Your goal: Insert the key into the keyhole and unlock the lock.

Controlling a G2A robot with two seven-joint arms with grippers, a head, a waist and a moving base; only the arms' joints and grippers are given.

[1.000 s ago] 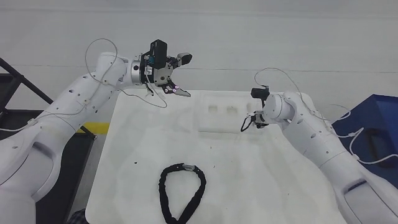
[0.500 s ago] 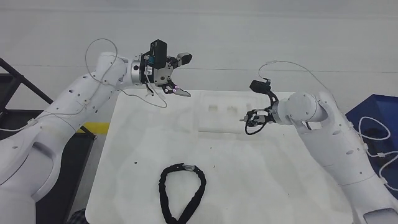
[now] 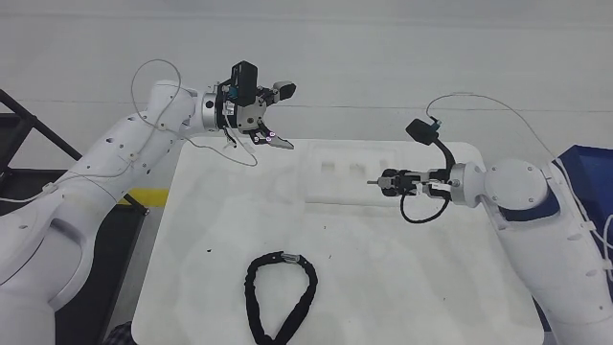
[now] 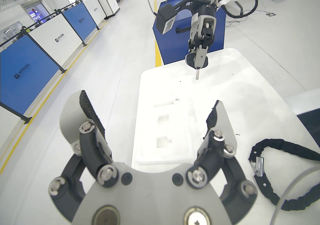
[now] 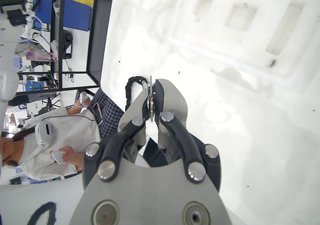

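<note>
A black fabric-covered chain lock [image 3: 280,295] lies in a loop near the table's front edge, its silver lock body [image 3: 279,259] at the far side of the loop. My right gripper [image 3: 382,182] hovers over the table's right half, shut on a small metal key [image 3: 371,183] that points left toward the foam tray. The left wrist view shows that key [image 4: 197,74] sticking out below the right gripper [image 4: 198,62]. In the right wrist view the key [image 5: 151,100] is pinched edge-on between the fingers, the chain lock [image 5: 129,90] behind it. My left gripper [image 3: 278,115] is open above the table's far left corner.
A white foam tray [image 3: 350,180] with three rectangular pockets sits at the far middle of the white table [image 3: 211,249]. A blue cabinet [image 4: 170,35] stands beyond the table's right side and a black rack [image 5: 75,35] off its left side.
The right arm swung its elbow out to the right and turned the wrist, so the gripper with the key now slants downward, pointing left. The left arm has not moved.
</note>
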